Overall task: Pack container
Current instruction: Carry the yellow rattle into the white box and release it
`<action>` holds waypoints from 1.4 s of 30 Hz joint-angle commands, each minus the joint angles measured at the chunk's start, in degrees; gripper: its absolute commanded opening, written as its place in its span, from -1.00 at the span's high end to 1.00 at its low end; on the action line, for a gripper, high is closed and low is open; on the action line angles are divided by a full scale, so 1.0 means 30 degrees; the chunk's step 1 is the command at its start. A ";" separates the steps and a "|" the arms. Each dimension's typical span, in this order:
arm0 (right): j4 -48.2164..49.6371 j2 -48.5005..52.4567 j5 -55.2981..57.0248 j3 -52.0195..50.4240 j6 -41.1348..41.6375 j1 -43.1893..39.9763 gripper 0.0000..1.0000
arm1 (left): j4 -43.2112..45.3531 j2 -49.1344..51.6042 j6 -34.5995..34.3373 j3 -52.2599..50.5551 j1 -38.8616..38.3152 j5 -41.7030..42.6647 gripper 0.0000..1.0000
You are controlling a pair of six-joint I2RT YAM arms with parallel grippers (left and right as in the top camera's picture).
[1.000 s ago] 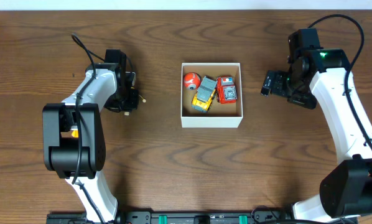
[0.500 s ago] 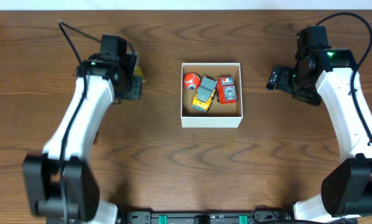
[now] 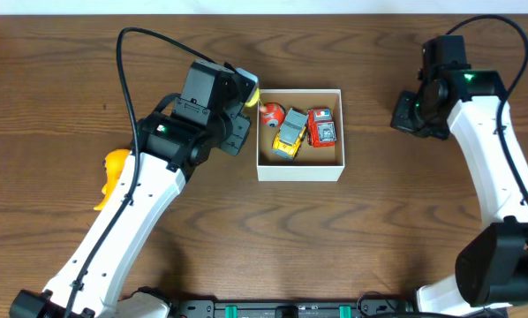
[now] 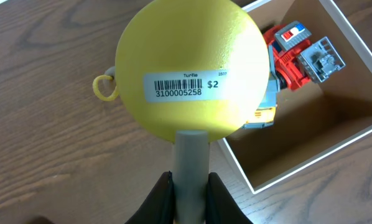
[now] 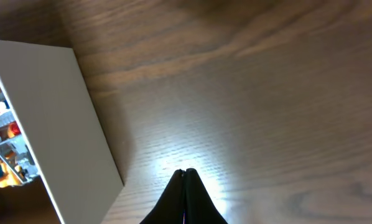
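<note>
- overhead view, the wooden table runs past the side edges of the frame, so its full extent is cut off.
- the left arm reaches up from the bottom edge towards the box. its base is out of view, and a yellow patch beside it is too unclear to name.
- the right arm stands well to the right of the box. the right gripper looks like a dark lump from above. in its own wrist view the fingers are pressed together with nothing between them, over bare wood just beside the box's white outer wall.
- the container sits upright near the middle of the table, open top up.
- the left gripper is clamped on a grey stub under a round yellow toy. the toy hangs over the box's left rim, and from above only a sliver of it shows.
- a barcode sticker on the toy reads "$2"; the smaller print is hard to make out.
- inside the box, a yellow and grey car lies against a red car. the toy hides part of both in the left wrist view.
- a red ball sits in the box's upper left corner.
</note>
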 commanded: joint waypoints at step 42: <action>0.5071 0.5705 -0.9209 -0.0495 -0.3781 0.2543 0.93 | 0.0007 0.0000 0.0328 0.0328 -0.0022 -0.0226 0.88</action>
